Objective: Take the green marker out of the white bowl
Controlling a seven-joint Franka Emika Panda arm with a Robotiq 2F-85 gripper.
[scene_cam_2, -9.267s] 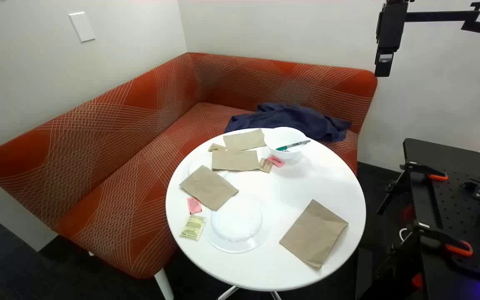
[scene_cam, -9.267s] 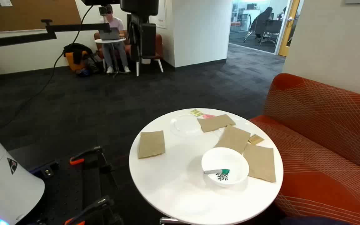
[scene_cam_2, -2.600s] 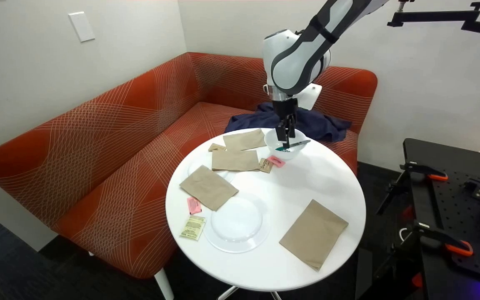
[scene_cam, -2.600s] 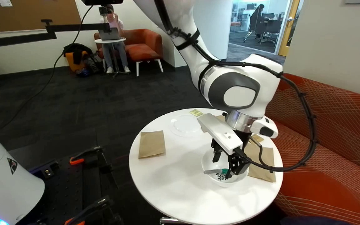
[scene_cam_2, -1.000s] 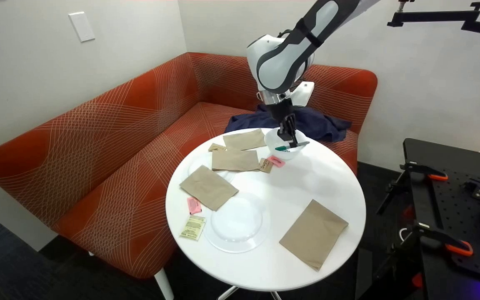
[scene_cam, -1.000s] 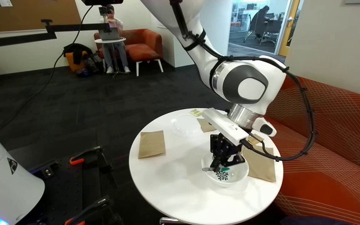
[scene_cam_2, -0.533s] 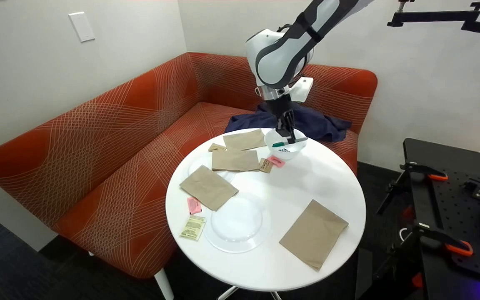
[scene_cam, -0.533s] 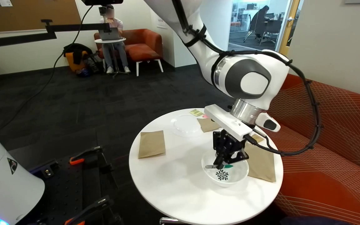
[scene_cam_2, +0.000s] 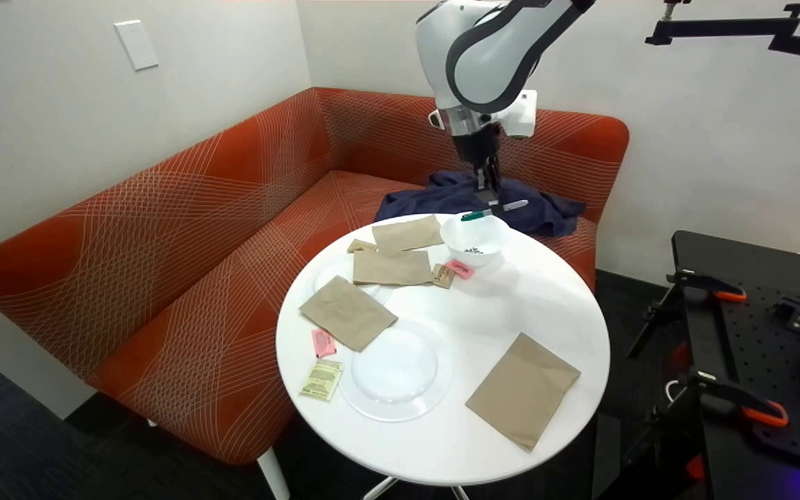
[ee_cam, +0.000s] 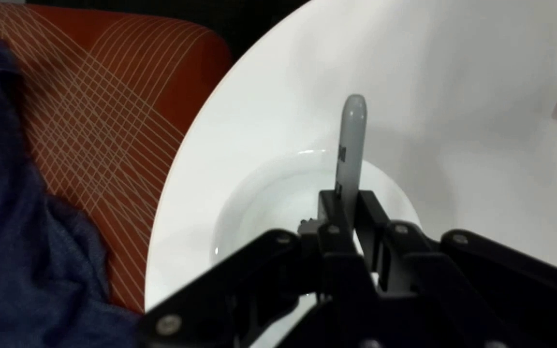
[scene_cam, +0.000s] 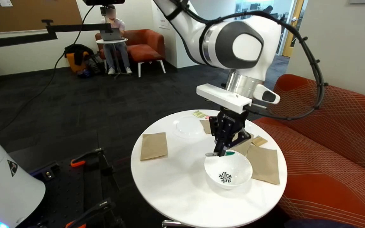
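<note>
Black and jointed, the pincer (ee_cam: 347, 202) grips a slim, smooth grey-and-green marker (ee_cam: 352, 135) above the round, glossy bowl (scene_cam: 241, 172). Tan paper napkins (scene_cam: 154, 145) lie on the circular table (scene_cam: 176, 190).

The arm (scene_cam: 244, 47) bends over, its gripper (ee_cam: 347, 203) pinched together, pointing down.

Green marker (ee_cam: 351, 145), earlier lying in white bowl (scene_cam: 241, 171), now hangs above it; gripper (scene_cam: 221, 152) pinching it is also higher.
</note>
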